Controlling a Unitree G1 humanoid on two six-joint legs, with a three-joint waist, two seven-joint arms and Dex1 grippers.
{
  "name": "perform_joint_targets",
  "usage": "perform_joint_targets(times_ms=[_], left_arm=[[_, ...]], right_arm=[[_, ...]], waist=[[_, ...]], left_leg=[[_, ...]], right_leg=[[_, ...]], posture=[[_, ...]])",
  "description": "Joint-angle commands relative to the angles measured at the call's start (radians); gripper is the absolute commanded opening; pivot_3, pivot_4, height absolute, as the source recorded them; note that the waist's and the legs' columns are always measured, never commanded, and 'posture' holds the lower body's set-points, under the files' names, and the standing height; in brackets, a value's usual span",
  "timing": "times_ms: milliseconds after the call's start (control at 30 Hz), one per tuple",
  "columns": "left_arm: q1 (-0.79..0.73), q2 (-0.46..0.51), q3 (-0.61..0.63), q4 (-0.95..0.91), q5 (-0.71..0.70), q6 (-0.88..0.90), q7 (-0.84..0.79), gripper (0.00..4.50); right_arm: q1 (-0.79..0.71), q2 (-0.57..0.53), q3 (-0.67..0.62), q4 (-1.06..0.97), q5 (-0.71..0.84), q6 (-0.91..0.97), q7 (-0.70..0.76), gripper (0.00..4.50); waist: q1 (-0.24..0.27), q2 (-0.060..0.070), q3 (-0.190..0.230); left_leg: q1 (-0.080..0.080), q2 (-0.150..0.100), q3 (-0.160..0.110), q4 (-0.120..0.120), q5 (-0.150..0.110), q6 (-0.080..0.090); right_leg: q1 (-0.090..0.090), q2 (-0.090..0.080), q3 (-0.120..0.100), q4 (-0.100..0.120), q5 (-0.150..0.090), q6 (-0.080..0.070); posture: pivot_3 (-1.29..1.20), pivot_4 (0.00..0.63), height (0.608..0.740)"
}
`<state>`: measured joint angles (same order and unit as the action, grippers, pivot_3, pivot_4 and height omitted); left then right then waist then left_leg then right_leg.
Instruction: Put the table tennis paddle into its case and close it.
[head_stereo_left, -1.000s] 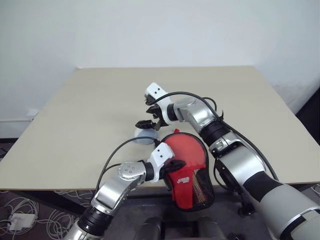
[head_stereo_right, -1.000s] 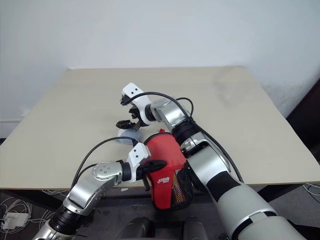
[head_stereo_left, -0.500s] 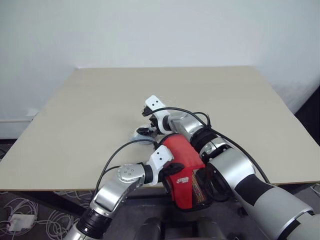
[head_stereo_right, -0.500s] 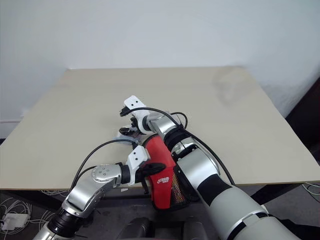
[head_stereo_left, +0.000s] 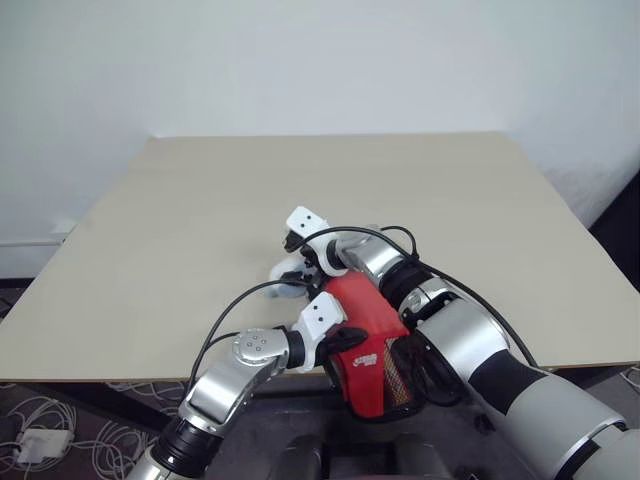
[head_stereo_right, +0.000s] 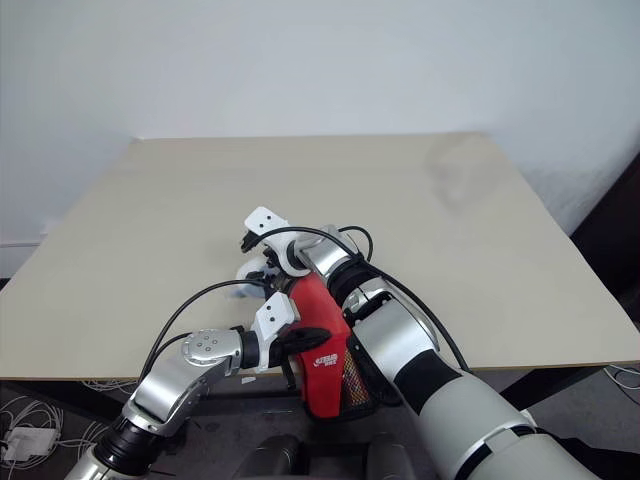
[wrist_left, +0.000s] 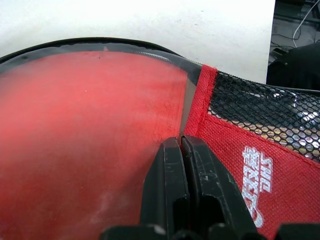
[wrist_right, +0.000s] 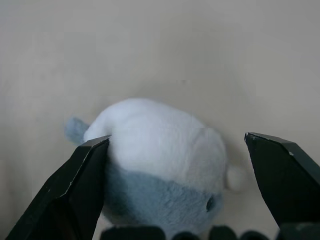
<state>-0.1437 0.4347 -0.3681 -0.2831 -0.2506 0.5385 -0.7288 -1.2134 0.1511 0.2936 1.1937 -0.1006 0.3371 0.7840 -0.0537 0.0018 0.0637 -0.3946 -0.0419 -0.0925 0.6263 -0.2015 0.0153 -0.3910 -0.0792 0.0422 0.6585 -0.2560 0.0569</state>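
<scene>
Case hangs over the near edge of the desk, its red fabric half with black mesh facing up, and the left gripper has its jaws pressed together, pinching the case at the seam where the clear window half meets the red edging. Through that window a broad red surface shows, most likely the table tennis paddle already inside, though its handle cannot be made out. The right gripper hovers with jaws spread wide on either side of a small grey-blue and white plush toy lying on the desk just beyond the case; one finger looks to be touching the toy's side. Judging from this, the step in hand seems to be clearing the toy aside, or reaching past it, before the zip can be worked. To do it well, the left pinch should hold firm so the overhanging case does not slide off the edge, and the right jaws should settle level before squeezing the soft body. White lettering is printed on the red fabric, but it is too slanted to read.
</scene>
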Motion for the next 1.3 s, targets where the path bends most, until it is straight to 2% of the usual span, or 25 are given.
perform_joint_targets(times_ms=[33, 333, 367, 433, 667, 833, 1300], left_arm=[[-0.006, 0.001, 0.007, -0.035, -0.002, -0.003, -0.007, 0.03], [-0.005, -0.003, 0.007, -0.024, -0.003, -0.006, -0.010, 0.03], [-0.005, -0.003, 0.007, -0.023, -0.003, -0.005, -0.011, 0.00], [-0.006, -0.004, 0.008, -0.021, -0.003, -0.004, -0.012, 0.00], [-0.020, -0.010, 0.004, 0.010, 0.014, -0.014, -0.009, 0.00], [-0.042, -0.019, -0.005, 0.048, 0.026, -0.024, -0.017, 0.00], [-0.116, -0.085, -0.020, 0.187, 0.103, -0.096, 0.003, 0.00]], right_arm=[[-0.006, -0.012, 0.020, -0.045, -0.030, -0.014, 0.039, 4.50], [-0.018, -0.042, 0.011, -0.045, -0.048, -0.031, 0.043, 4.50], [-0.019, -0.042, 0.008, -0.043, -0.047, -0.031, 0.042, 4.32], [-0.020, -0.042, 0.005, -0.042, -0.047, -0.034, 0.039, 3.91], [-0.018, -0.041, -0.005, -0.048, -0.046, -0.032, 0.050, 1.52], [-0.016, -0.044, -0.004, -0.057, -0.048, -0.028, 0.058, 0.07], [-0.018, -0.051, -0.021, -0.087, -0.035, -0.004, 0.055, 0.00]], waist=[[0.000, 0.000, 0.000], [0.000, 0.000, 0.000], [0.000, 0.000, 0.000], [0.000, 0.000, 0.000], [0.000, 0.000, 0.000], [0.000, 0.000, -0.001], [0.000, 0.000, -0.001]], left_leg=[[0.000, 0.000, 0.000, 0.000, 0.000, 0.000], [0.000, 0.000, 0.000, 0.000, 0.000, -0.001], [0.000, 0.000, 0.000, 0.000, 0.000, -0.001], [0.000, 0.000, 0.000, 0.000, 0.000, -0.001], [0.000, 0.000, 0.000, 0.000, 0.001, -0.001], [0.001, 0.000, 0.000, 0.001, 0.001, -0.001], [0.001, 0.000, 0.000, 0.001, 0.001, -0.001]], right_leg=[[0.000, 0.000, 0.000, 0.000, 0.000, 0.000], [0.000, 0.000, 0.000, 0.000, 0.000, 0.000], [0.000, 0.000, 0.000, 0.000, 0.000, 0.000], [0.000, 0.000, 0.000, 0.001, 0.000, 0.000], [0.000, 0.000, 0.000, 0.001, 0.000, 0.000], [0.001, 0.000, 0.000, 0.001, 0.000, 0.000], [0.001, 0.000, 0.000, 0.001, 0.000, 0.000]], posture=[[0.00, 0.000, 0.734], [0.00, 0.000, 0.734], [0.00, 0.000, 0.734], [0.00, 0.000, 0.734], [0.00, 0.000, 0.734], [0.00, 0.000, 0.734], [0.00, 0.000, 0.734]])
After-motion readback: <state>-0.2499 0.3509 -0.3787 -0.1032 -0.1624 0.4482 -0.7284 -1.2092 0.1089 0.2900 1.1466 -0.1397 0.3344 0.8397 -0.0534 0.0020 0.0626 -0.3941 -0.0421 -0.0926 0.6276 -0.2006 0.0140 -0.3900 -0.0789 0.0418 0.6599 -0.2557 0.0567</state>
